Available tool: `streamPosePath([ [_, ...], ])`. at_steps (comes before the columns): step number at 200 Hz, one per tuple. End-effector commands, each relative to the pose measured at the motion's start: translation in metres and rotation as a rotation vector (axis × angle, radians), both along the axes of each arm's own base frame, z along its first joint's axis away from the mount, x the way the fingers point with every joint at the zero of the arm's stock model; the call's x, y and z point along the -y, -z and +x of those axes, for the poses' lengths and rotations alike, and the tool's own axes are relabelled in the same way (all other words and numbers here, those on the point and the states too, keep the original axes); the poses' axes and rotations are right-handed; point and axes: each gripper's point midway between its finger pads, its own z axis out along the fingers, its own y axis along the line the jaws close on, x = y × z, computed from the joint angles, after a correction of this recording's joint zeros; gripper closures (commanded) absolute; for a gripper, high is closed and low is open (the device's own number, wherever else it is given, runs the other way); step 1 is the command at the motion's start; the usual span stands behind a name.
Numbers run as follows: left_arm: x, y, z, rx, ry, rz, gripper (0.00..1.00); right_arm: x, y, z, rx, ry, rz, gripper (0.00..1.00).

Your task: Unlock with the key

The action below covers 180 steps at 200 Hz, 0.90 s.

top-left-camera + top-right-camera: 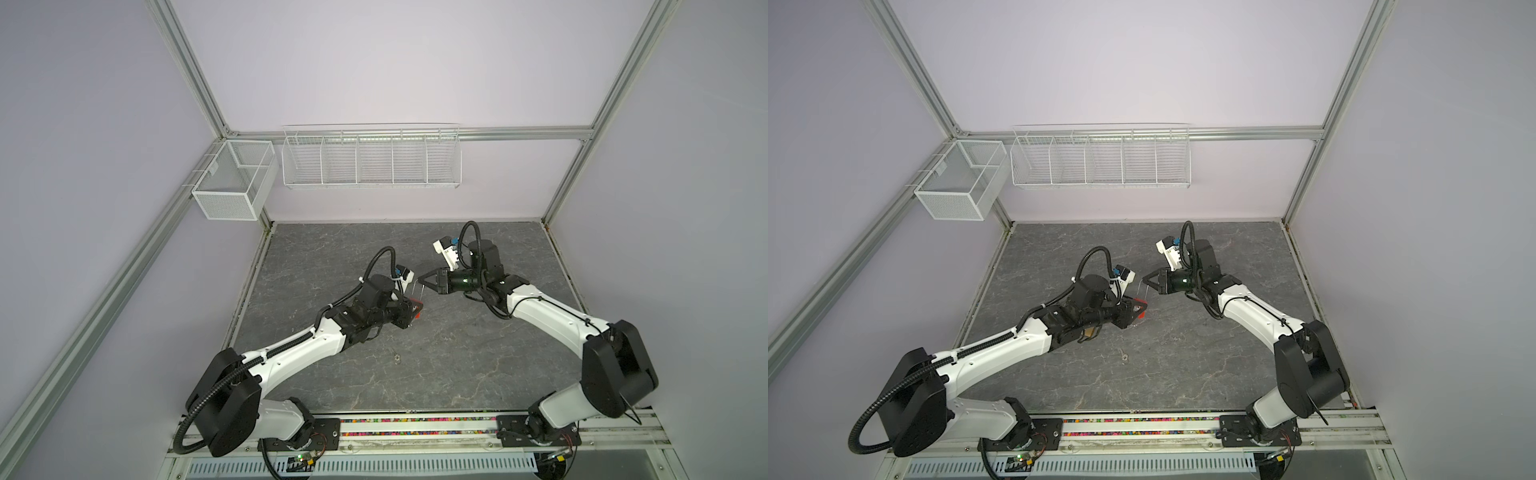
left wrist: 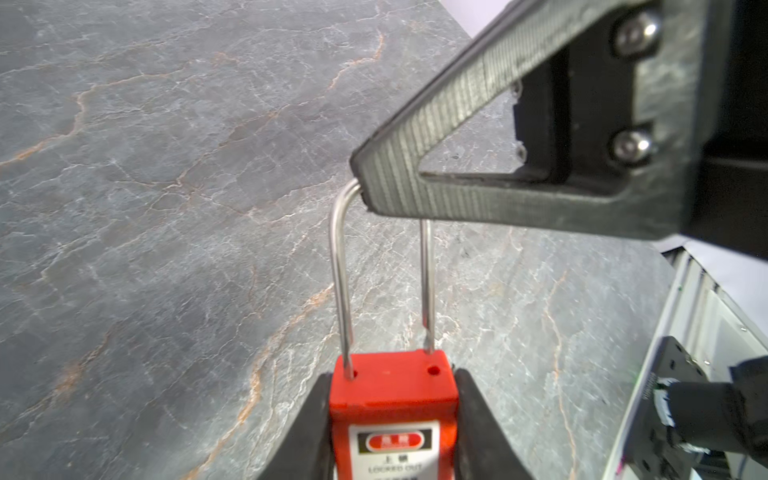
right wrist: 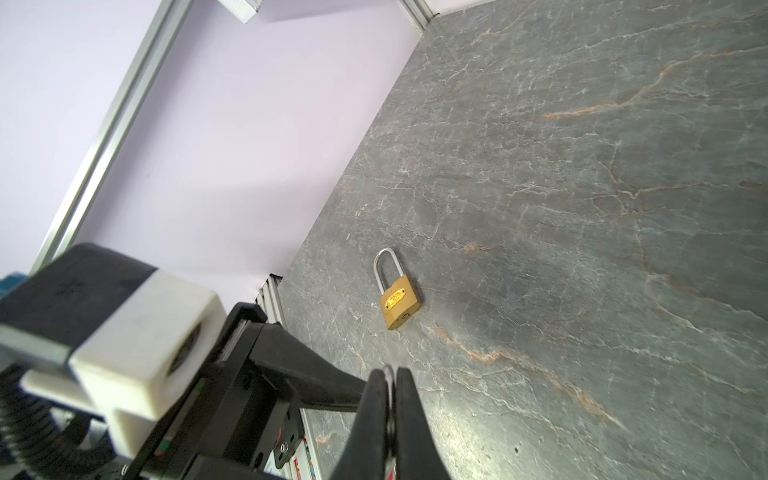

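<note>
Mesh basket (image 1: 232, 183): far left, hung on the side frame, up off the table.
Wire rack (image 1: 372, 160): next along on the back wall, split into five compartments.
Left arm: comes in low from the near-left rail towards the middle of the table (image 1: 457, 374).
Brass padlock (image 3: 399, 301): the right wrist view catches it lying flat on the table, well apart from both grippers.
Key: can't pick it out anywhere. A small pale speck (image 1: 397, 356) lies on the table nearer the rail, too small to name.
Left gripper (image 1: 415, 310): closed partway, a finger (image 2: 316, 428) pressed on each flank of the red padlock. A firm hold.
Red padlock (image 2: 392, 395): there it is, mid-table, held above the surface with its label facing the left wrist camera and its shackle end pointing at the right gripper.
Shackle (image 2: 340, 270): long steel loop. One leg sits in the body; the other ends at the body's top edge, beside a hole (image 2: 434, 370) that shows empty.
Right gripper (image 3: 390, 384): pinched right down on the shackle's bend, with a sliver of steel showing between the tips.
Right arm: reaches in from the near-right rail, gripper pointing leftward.
</note>
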Motion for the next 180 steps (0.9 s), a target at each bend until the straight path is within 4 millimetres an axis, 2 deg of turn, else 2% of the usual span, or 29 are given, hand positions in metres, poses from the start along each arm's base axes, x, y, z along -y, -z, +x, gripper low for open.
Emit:
streamPosePath([
  [1,0.029,-0.027,-0.058,0.017,0.332,-0.1,1.0,0.012,-0.014,0.028,0.149,0.083,0.01,0.92],
  [26,0.032,-0.029,-0.063,0.009,0.36,-0.12,1.0,0.018,-0.007,0.031,0.157,0.105,-0.017,0.79],
  [47,0.032,-0.028,-0.063,0.007,0.363,-0.117,1.0,0.025,-0.004,0.034,0.163,0.119,-0.044,0.56],
  [68,0.031,-0.025,-0.057,0.009,0.337,-0.097,1.0,0.033,-0.006,0.03,0.175,0.131,-0.069,0.46],
  [103,0.029,-0.017,-0.045,0.008,0.277,-0.081,1.0,0.046,-0.011,0.014,0.184,0.159,-0.091,0.42],
  [147,0.028,-0.007,-0.026,-0.01,0.205,-0.108,1.0,0.075,-0.001,-0.012,0.137,0.226,-0.195,0.39],
  [164,0.025,-0.006,-0.014,-0.027,0.168,-0.122,1.0,0.079,-0.001,-0.021,0.127,0.22,-0.211,0.37],
  [176,0.021,-0.005,-0.004,-0.042,0.129,-0.135,1.0,0.078,0.004,-0.027,0.105,0.195,-0.216,0.36],
  [180,0.02,-0.003,-0.001,-0.053,0.122,-0.139,1.0,0.078,0.017,-0.032,0.075,0.183,-0.228,0.35],
])
